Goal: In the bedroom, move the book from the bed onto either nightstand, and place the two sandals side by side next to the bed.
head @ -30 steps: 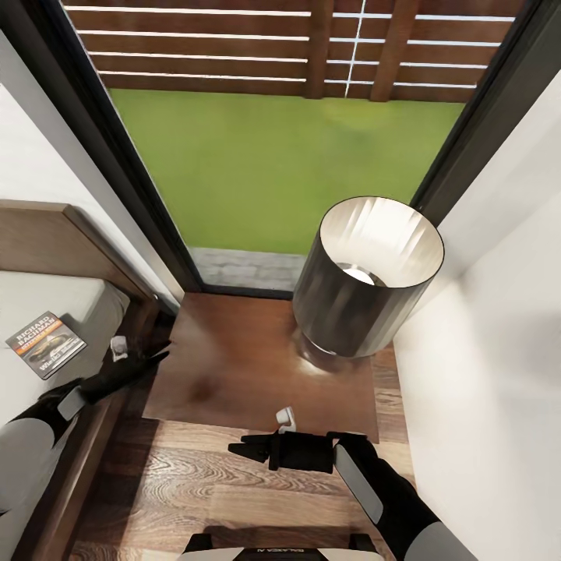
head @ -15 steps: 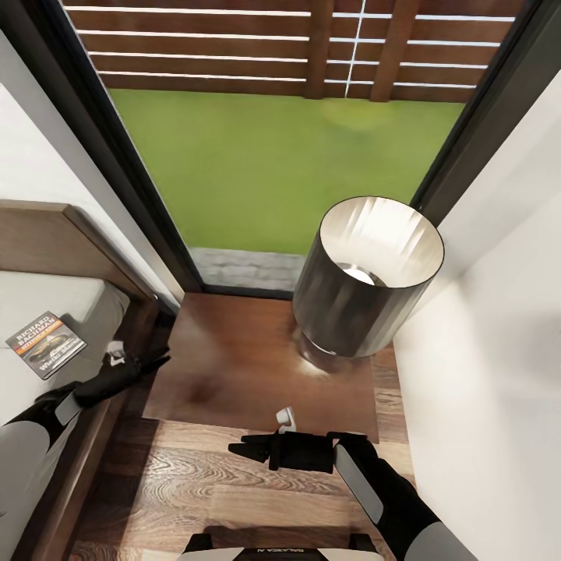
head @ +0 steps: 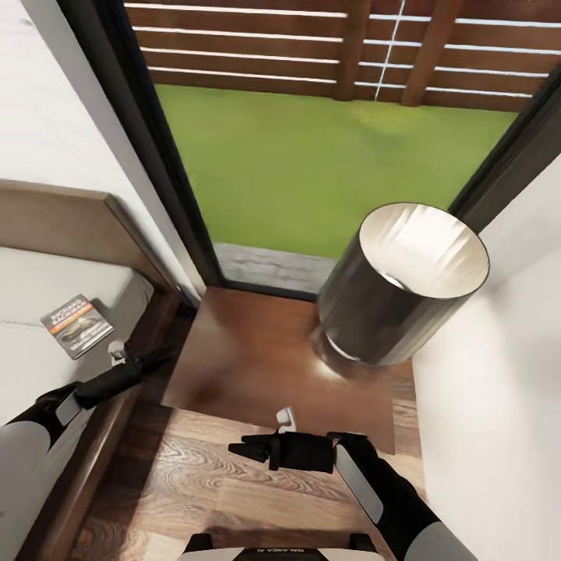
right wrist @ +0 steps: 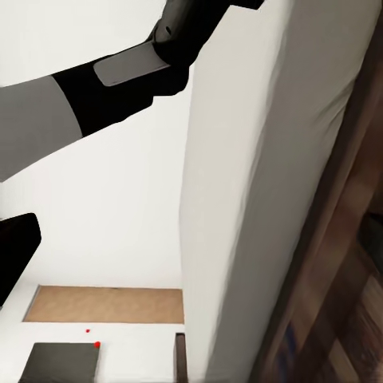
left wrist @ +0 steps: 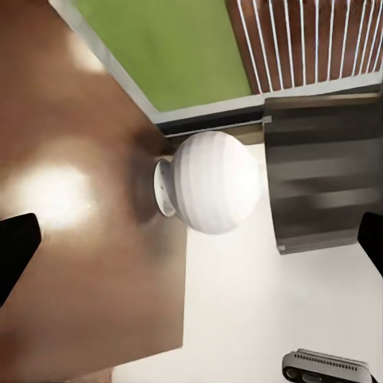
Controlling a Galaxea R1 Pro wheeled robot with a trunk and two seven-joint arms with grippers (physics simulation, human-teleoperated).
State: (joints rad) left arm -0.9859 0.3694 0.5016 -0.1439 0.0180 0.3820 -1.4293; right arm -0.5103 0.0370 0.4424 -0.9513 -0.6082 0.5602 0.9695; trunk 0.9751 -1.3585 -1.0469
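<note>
The book, dark with white lettering and an orange band, lies flat on the bed's pale mattress near the headboard. My left gripper hovers over the bed frame's edge, between the book and the nightstand; its fingers stand wide apart and hold nothing. My right gripper hangs open over the floor in front of the nightstand, pointing toward the bed. The mattress side and my left arm show in the right wrist view. The sandals are out of view.
A lamp with a dark cylindrical shade and white globe base takes up the nightstand's right half. A white wall closes the right side. A dark-framed window onto lawn is behind. Wood-plank floor lies below.
The whole picture has shifted right, so the camera has turned left. The left gripper has drawn slightly back toward the bed. The right arm has not moved.
</note>
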